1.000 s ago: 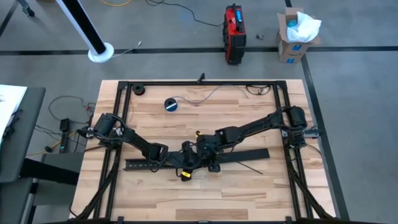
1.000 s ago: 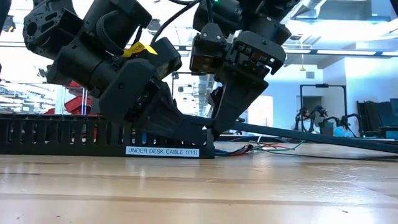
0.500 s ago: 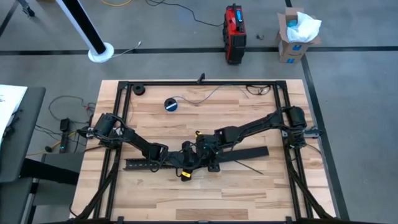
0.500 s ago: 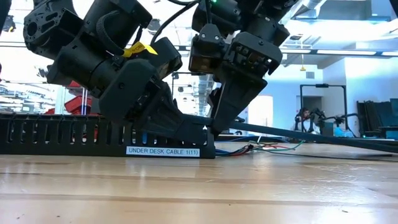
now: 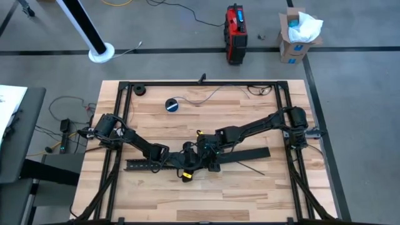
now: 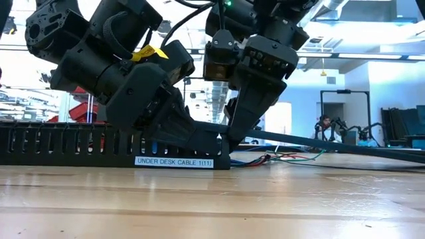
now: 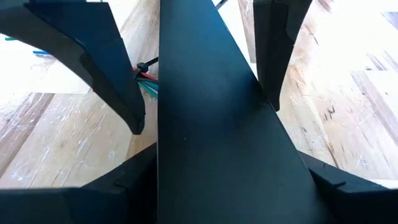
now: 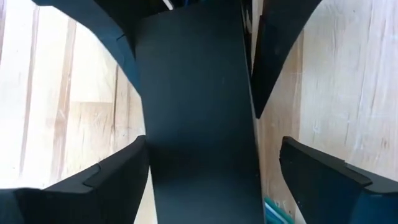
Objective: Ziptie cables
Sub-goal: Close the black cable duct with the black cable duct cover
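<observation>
Both grippers' jaws straddle the flat black strip (image 7: 211, 124), grip unclear; cables (image 6: 279, 158) lie beside it.

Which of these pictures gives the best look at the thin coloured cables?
The low view: the cables lie in the open on the table, red, green and blue strands running out from the end of the black slotted tray. The left wrist view catches only a short red and green bit beside a finger. The high and right wrist views barely show them.

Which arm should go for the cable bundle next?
Probably the left. Its wrist view shows the thin red and green cables just past one finger of the left gripper. The right gripper straddles the flat black plastic strip, cables barely visible.
</observation>
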### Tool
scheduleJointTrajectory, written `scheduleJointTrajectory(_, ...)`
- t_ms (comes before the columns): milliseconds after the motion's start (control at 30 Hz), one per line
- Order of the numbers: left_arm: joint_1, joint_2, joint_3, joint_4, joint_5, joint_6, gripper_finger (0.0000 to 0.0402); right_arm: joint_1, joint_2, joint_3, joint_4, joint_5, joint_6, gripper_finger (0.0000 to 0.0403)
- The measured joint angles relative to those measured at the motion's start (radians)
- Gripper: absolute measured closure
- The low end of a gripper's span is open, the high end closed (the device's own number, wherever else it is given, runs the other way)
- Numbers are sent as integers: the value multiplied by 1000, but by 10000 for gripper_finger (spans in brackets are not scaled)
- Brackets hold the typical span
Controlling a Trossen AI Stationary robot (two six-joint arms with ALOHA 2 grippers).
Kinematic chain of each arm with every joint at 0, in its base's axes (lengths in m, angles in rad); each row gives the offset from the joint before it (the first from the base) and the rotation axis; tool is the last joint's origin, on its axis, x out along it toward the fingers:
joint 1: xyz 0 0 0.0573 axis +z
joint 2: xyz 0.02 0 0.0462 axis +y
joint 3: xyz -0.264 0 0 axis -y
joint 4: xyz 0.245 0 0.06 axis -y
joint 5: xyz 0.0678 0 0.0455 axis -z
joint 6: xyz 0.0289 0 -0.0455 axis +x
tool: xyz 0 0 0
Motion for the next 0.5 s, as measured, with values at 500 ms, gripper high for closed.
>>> scheduleJointTrajectory(500, 6, 0, 0, -2, -6, -4, 157, 11, -2, 37, -56, -9, -18, 65)
